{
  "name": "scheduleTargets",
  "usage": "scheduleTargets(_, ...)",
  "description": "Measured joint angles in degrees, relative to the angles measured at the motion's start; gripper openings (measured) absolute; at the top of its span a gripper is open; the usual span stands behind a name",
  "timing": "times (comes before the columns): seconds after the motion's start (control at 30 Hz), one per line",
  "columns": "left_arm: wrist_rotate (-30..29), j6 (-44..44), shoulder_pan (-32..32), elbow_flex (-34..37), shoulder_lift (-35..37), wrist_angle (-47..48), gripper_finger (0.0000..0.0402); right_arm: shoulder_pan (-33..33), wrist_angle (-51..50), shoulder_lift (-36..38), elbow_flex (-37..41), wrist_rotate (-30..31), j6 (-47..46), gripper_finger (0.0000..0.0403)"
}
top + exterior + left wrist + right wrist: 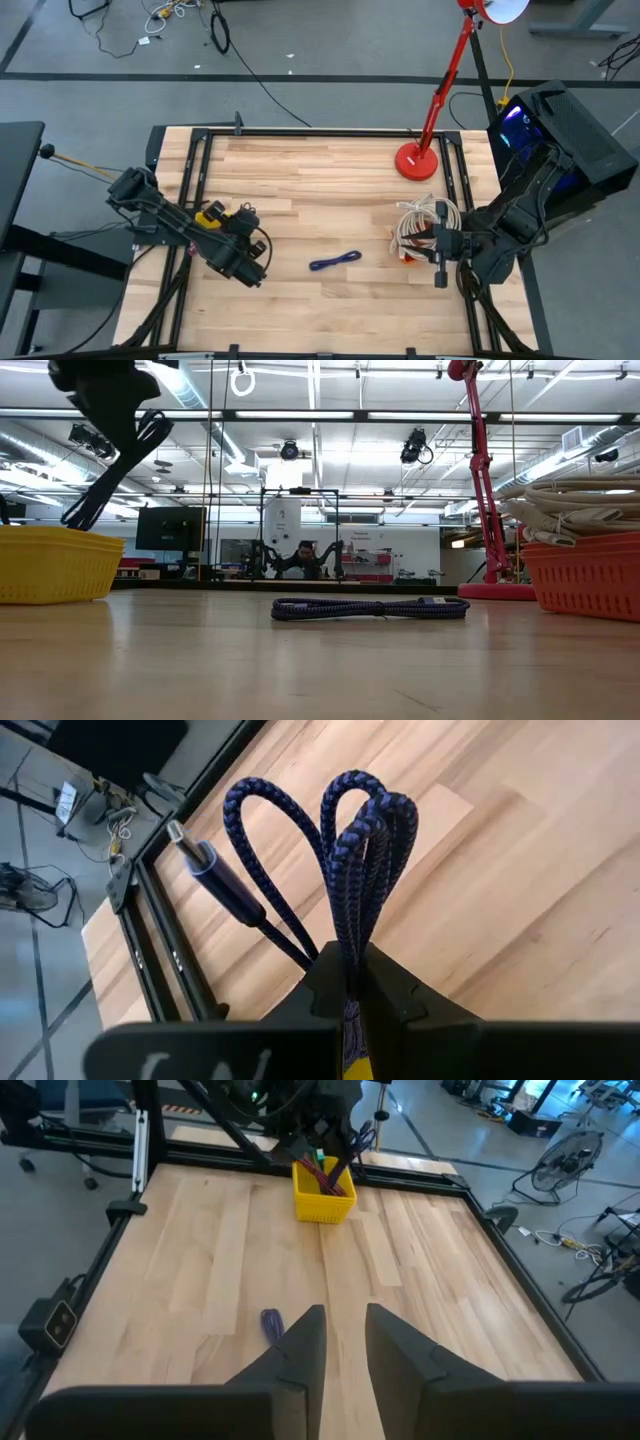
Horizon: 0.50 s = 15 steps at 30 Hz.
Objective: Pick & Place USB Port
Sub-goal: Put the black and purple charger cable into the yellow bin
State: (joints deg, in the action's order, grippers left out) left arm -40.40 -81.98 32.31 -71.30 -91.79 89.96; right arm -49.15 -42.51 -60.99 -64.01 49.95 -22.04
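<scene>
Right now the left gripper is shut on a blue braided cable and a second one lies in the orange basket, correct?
Not quite. The second blue cable lies on the bare table, per the high view. The left gripper is shut on a blue braided cable.

A light wooden table (320, 190) carries a yellow basket (209, 215) at the left, an orange basket (585, 572) of pale cables at the right, a red lamp base (417, 161), and a blue cable (334, 261) near the middle.
</scene>
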Motion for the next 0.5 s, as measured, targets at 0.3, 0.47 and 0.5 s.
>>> scheduleTargets(0.3, 0.19, -9.59, 1.68, 4.32, 7.48, 0.14, 0.0014, 0.00, -0.32, -1.68, 0.00, -0.71, 0.00, 0.0075)
scheduleTargets(0.47, 2.19, -12.70, 1.57, 6.76, 9.94, 0.06, 0.0014, 0.00, -0.51, -2.47, 0.00, -1.41, 0.20, 0.0075)
scheduleTargets(0.5, 2.90, -13.92, 1.36, 7.48, 10.25, 0.09, 0.0014, 0.00, -0.55, -2.47, 0.00, -1.49, 0.21, 0.0075)
